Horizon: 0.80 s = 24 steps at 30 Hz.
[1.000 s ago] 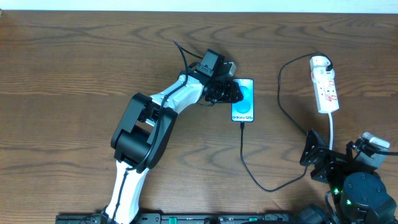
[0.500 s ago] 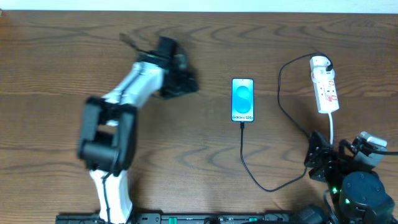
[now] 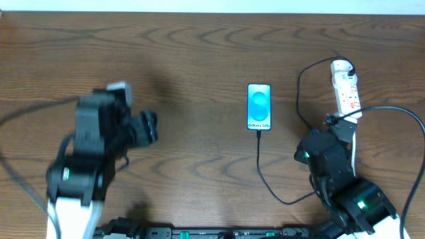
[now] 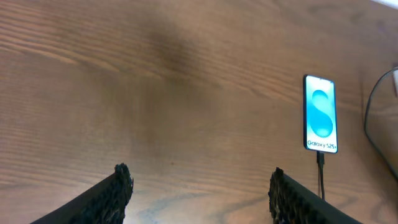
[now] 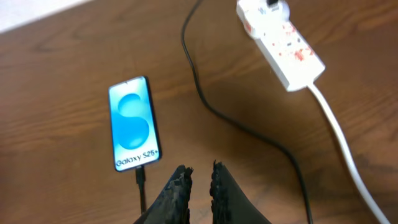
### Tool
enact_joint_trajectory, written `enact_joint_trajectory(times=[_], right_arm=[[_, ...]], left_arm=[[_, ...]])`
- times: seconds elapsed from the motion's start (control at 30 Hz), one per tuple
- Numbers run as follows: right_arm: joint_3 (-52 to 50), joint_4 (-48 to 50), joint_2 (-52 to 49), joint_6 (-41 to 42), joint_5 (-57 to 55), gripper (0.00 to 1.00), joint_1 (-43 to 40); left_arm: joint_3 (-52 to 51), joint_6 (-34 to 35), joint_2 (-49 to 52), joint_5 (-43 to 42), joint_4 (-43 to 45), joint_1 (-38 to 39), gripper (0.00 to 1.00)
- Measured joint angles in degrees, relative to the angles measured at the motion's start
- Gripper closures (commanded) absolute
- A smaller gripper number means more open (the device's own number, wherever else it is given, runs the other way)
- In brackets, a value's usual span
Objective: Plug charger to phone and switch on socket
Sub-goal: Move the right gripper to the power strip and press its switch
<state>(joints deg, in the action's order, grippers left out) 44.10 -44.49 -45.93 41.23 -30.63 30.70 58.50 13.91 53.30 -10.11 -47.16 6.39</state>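
The phone (image 3: 259, 106) lies flat mid-table with its cyan screen lit, also seen in the left wrist view (image 4: 321, 114) and the right wrist view (image 5: 133, 124). The charger cable (image 3: 271, 188) runs from its plug tip (image 5: 140, 178) at the phone's lower edge, loops right and climbs to the adapter (image 3: 341, 66) on the socket (image 3: 348, 96). My left gripper (image 4: 200, 186) is open and empty over bare wood, far left of the phone (image 3: 147, 127). My right gripper (image 5: 200, 176) is shut on nothing, between phone and socket (image 5: 283, 45), short of both.
The socket's thick white cord (image 5: 348, 165) runs back from the strip toward my right arm (image 3: 329, 162). The black cable (image 5: 249, 127) crosses just right of my right fingers. Brown wood table (image 3: 199, 53) lies all around, its far edge at the top.
My left arm has pulled away from the phone, leftward and back, with its jaws open. My right arm has lowered and swung left and slightly forward toward the phone while its jaws closed.
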Motion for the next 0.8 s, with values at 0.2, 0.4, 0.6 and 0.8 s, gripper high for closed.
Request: enact_joint_trajectory(times=[0.2, 0.4, 0.6, 0.8], right_arm=[[0.0, -0.1, -5.8, 4.0, 5.8, 0.99, -9.7], [0.4, -0.2, -13.7, 3.9, 15.1, 0.99, -25.9], [11.5, -2.9, -29.0, 0.2, 23.5, 0.99, -40.2], [34.5, -11.0, -49.9, -3.2, 25.9, 0.99, -47.6]], left_arm=[[-14.1, 3.7, -25.3, 6.7, 6.0, 0.0, 0.05], [-14.3, 4.3, -29.0, 15.1, 6.8, 0.0, 0.05], [-14.6, 4.3, -29.0, 17.2, 5.7, 0.0, 0.05], [-14.7, 4.3, -28.9, 17.8, 1.1, 0.0, 0.05]])
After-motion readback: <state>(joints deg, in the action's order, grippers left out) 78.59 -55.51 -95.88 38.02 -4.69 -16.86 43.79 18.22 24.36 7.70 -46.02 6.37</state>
